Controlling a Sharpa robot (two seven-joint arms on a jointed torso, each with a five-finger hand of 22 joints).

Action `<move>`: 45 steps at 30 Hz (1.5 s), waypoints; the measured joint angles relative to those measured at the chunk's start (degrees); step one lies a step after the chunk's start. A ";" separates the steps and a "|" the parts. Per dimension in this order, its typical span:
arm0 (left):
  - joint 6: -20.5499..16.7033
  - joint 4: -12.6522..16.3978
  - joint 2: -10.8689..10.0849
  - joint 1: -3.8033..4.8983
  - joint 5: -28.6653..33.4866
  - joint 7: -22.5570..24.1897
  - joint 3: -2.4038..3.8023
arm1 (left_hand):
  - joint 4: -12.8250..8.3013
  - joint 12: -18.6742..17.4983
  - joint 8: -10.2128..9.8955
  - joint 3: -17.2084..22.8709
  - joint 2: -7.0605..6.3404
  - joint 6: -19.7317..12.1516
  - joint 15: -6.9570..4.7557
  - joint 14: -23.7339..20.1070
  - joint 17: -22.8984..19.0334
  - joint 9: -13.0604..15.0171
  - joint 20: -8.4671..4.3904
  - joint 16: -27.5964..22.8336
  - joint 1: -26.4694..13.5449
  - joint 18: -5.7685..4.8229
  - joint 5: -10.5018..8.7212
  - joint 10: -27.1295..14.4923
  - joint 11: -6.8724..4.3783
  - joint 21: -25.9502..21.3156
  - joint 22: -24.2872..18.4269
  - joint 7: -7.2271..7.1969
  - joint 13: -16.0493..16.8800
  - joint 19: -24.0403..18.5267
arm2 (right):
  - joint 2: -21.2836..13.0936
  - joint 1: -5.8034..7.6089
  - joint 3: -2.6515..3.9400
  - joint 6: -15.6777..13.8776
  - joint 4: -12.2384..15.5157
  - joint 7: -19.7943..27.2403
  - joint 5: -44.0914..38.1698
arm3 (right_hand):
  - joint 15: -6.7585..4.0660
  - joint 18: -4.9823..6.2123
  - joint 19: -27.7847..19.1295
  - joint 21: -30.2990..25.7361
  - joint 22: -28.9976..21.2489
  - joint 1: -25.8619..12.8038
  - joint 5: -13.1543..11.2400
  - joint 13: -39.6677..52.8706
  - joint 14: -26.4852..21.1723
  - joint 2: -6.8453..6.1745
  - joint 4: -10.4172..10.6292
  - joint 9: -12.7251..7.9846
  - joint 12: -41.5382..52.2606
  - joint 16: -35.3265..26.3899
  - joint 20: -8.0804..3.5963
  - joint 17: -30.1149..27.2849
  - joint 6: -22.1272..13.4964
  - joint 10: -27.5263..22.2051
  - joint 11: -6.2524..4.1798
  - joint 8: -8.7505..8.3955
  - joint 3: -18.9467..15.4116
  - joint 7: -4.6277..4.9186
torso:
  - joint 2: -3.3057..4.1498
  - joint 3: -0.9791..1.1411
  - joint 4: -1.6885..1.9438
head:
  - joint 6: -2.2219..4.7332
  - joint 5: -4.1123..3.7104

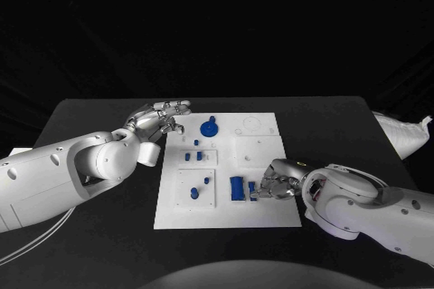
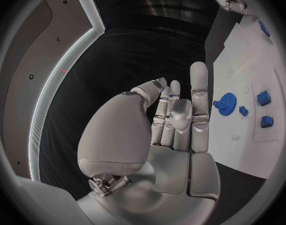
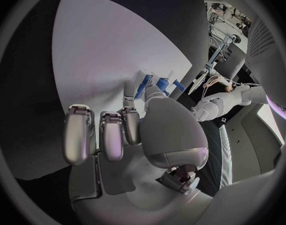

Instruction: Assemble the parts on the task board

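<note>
The white task board [image 1: 262, 214] lies in the middle of the black table. On it are a blue gear [image 1: 210, 127], several small blue parts [image 1: 194, 155] and a long blue block [image 1: 237, 187]. My right hand [image 1: 276, 183] hovers shut over the board's near right area and holds nothing; a small blue part [image 3: 143, 86] lies right beside the long block. My left hand [image 1: 163, 120] hovers at the board's far left corner, close to the blue gear [image 2: 227, 105]. Its fingers [image 2: 199, 92] are stretched out, the thumb folded across them, and no part sits in it.
A white bag [image 1: 402, 133] lies at the table's right edge. Two more blue parts [image 1: 200, 187] sit in a recessed panel at the board's near left. Black table surface runs around the board on all sides.
</note>
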 measured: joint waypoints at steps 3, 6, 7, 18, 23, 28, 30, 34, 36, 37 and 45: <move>0.00 -0.04 0.00 -0.03 0.00 -0.01 0.00 | 0.00 0.00 0.00 0.00 0.00 0.00 0.00 0.00 0.00 0.00 0.00 0.00 0.00 0.00 0.00 0.00 0.00 0.00 0.00 0.00 0.00 0.00 | -0.86 0.03 0.07 -0.78 0.08 1.06 1.61 | 0.00 0.00 0.00 -0.20 -0.42 -0.64 -0.25 0.01 0.00 -0.23 0.61 0.00 -0.46 0.00 0.00 0.00 -0.47 0.00 0.00 -0.16 -0.99 0.06 | -0.05 -0.03 -0.02 | 0.05 0.00; 0.00 -0.18 0.01 -0.09 0.00 -0.01 -0.01 | 0.00 0.00 0.00 0.00 0.00 0.00 0.19 -0.19 -0.21 0.00 0.00 0.00 0.00 0.00 0.00 0.00 0.00 0.00 -0.05 0.00 0.00 0.00 | -1.81 0.65 0.13 -1.76 -0.21 3.60 5.57 | 0.01 0.00 -0.13 -2.27 -3.02 -0.77 -0.25 0.04 0.00 -0.37 1.03 -0.18 -4.20 -1.52 0.13 0.00 -2.28 0.21 0.46 -1.37 -2.26 0.62 | -0.13 -0.06 -0.05 | 0.31 -0.05; 0.00 -0.28 0.02 -0.12 0.00 -0.01 -0.01 | 0.00 0.00 0.00 0.00 0.00 0.00 0.19 -0.19 -0.26 0.00 0.00 0.00 0.00 0.00 0.00 0.00 0.00 0.00 -0.05 0.00 0.00 0.00 | -2.00 1.04 0.15 -2.11 -0.53 4.88 7.26 | 0.45 0.00 -0.59 -3.17 -4.18 -0.76 -0.16 0.08 0.00 -0.37 1.11 -0.41 -5.92 -2.17 0.41 -0.01 -3.33 0.14 0.94 -2.07 -2.48 1.03 | -0.15 -0.07 -0.07 | 0.44 -0.06; -0.19 -3.88 1.57 -0.74 0.60 0.18 -0.03 | 1.43 1.11 0.60 -1.75 0.37 -1.22 1.16 -10.69 -17.45 0.00 1.01 -10.46 -2.35 0.00 -0.51 -3.34 0.78 -3.42 -1.80 0.60 -0.11 -4.46 | 0.29 6.60 0.33 -8.96 -10.64 32.42 40.11 | 4.11 5.80 -13.57 -32.46 -37.64 15.22 1.85 -21.76 -4.64 2.41 -8.61 -6.27 -48.15 -29.30 3.49 -24.43 -11.03 -15.18 5.14 -10.26 0.76 5.35 | -2.19 -0.92 -1.02 | 2.61 0.04; -0.48 -6.78 3.15 -0.86 1.15 0.55 -0.03 | 1.48 0.14 1.34 -2.13 0.38 -1.43 2.72 -19.58 -27.53 0.00 2.51 -28.51 -2.35 0.00 -0.92 -4.73 1.65 -12.21 -7.46 0.82 -1.74 -13.95 | 3.99 7.30 0.34 -10.84 -17.54 41.56 52.69 | 5.83 5.80 -17.60 -43.30 -45.64 18.05 0.73 -35.79 -11.62 2.72 -10.21 -9.48 -61.73 -50.01 4.91 -40.30 -10.57 -17.88 6.23 -11.76 2.38 6.72 | -3.76 -1.44 -1.53 | 3.81 0.23; -1.31 -10.73 5.50 -0.90 1.83 1.59 -0.02 | 1.82 -3.58 0.63 -1.79 0.38 -1.63 5.70 -23.93 -35.37 -0.15 5.56 -44.78 -2.34 0.00 -1.12 -3.72 2.66 -21.47 -14.27 1.03 -3.73 -23.96 | 9.17 7.48 0.57 -10.97 -25.73 47.84 61.80 | 9.81 5.80 -24.64 -57.19 -54.70 18.89 0.41 -51.91 -19.18 2.60 -9.74 -13.59 -72.58 -68.61 8.86 -51.35 -11.39 -18.45 9.05 -11.98 4.44 8.80 | -4.97 -1.58 -1.74 | 5.33 0.18; -1.77 -12.32 6.64 -0.90 2.13 2.12 -0.02 | 2.06 -5.27 -0.07 -1.73 0.38 -1.82 6.78 -24.14 -37.52 -0.15 6.74 -48.98 -2.34 0.00 -1.12 -3.47 2.91 -24.31 -16.69 1.22 -3.81 -26.93 | 11.00 7.51 0.73 -10.75 -28.74 49.53 64.04 | 11.42 5.80 -25.94 -61.47 -57.74 18.88 0.41 -56.68 -20.89 2.58 -9.88 -15.29 -73.05 -73.66 10.21 -55.15 -12.08 -19.43 10.02 -11.98 4.61 9.17 | -5.50 -1.57 -1.75 | 5.94 0.04; -3.06 -15.11 8.97 -0.90 2.71 3.39 0.00 | 2.34 -8.71 -1.61 -2.39 0.38 -1.94 7.73 -23.81 -40.93 -0.15 9.35 -55.70 -2.34 0.04 -1.12 -3.68 3.50 -27.99 -20.86 1.34 -3.81 -30.45 | 14.40 7.55 1.00 -10.02 -34.44 52.48 67.76 | 12.73 5.79 -25.10 -67.30 -62.35 17.67 0.41 -63.89 -21.07 2.00 -10.58 -18.49 -73.05 -79.57 12.39 -61.12 -12.71 -20.17 10.76 -11.98 5.03 9.23 | -6.26 -1.42 -1.69 | 7.12 -0.08; -3.68 -15.97 9.65 -0.90 2.95 3.99 0.01 | 2.16 -9.50 -1.98 -2.65 0.43 -2.00 8.11 -23.44 -41.66 -0.16 9.71 -57.21 -2.29 0.81 -1.12 -3.79 3.61 -28.19 -21.87 1.33 -3.82 -30.85 | 15.64 7.55 1.12 -9.65 -36.48 53.57 69.02 | 12.96 5.80 -24.12 -69.15 -63.97 16.95 0.41 -66.47 -20.17 2.64 -11.57 -19.84 -73.04 -81.13 12.51 -63.31 -12.73 -20.07 10.88 -11.98 4.99 9.21 | -6.50 -1.27 -1.60 | 7.62 -0.05; -3.73 -15.95 9.62 -0.86 2.95 3.99 0.02 | 2.06 -9.80 -2.50 -3.41 0.70 -3.66 8.07 -24.68 -41.95 -0.49 9.37 -57.78 -3.51 0.97 -1.39 -5.06 3.68 -28.65 -22.57 1.12 -4.09 -32.11 | 15.64 7.56 1.13 -9.66 -36.36 53.57 69.09 | 12.69 5.79 -25.03 -69.69 -64.48 14.77 0.41 -67.14 -21.26 2.63 -12.05 -20.33 -73.35 -81.57 12.26 -63.98 -13.98 -21.44 10.95 -11.98 4.95 8.93 | -6.51 -1.24 -1.59 | 7.65 -0.04; -5.01 -14.10 9.04 -1.62 2.62 3.90 0.15 | 1.10 -13.29 -6.08 -9.53 3.32 -18.91 5.90 -38.95 -45.18 -2.96 5.42 -61.70 -23.54 -0.98 -4.10 -21.01 1.34 -31.06 -28.29 -1.79 -6.43 -43.96 | 15.03 7.56 0.49 -11.13 -33.83 53.56 69.77 | 9.06 4.41 -41.02 -72.30 -66.92 -7.34 -1.88 -69.45 -38.19 2.32 -13.69 -22.98 -75.80 -85.36 9.04 -67.10 -28.67 -38.31 8.84 -14.21 3.94 6.28 | -6.79 -1.04 -1.58 | 8.68 0.31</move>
